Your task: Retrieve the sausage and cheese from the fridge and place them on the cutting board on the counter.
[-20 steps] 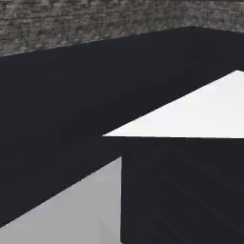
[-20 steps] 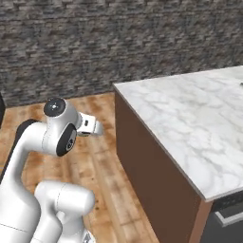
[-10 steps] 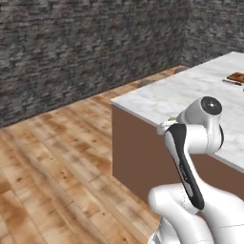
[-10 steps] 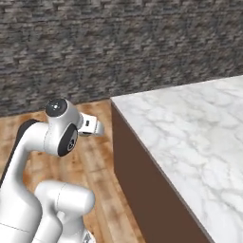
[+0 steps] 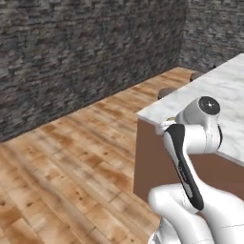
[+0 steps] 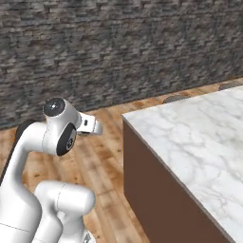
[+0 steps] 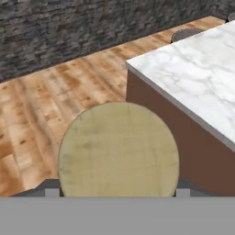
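At the bottom centre of the hand view, a tan-yellow rounded cheese (image 7: 118, 149) filled the gap between the gripper (image 7: 118, 192) fingers, which were clamped on it, their tips mostly hidden. The counter (image 7: 197, 73), grey-veined white marble over brown sides, lay at upper right, cut off by the frame, beside wooden plank floor (image 7: 55, 96) and a rough stone wall (image 7: 69, 27)

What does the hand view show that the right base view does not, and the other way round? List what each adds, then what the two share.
Hand view: the cheese, a tan-yellow round face seen close up, gripped by the end effector with a dark finger tip on either side of it.
Right base view: the arm, white with dark joints, rising at the lower left.
Both: the counter with its grey-veined marble top and brown side, the wooden floor, the dark stone wall, and a round stool at the counter's far edge.
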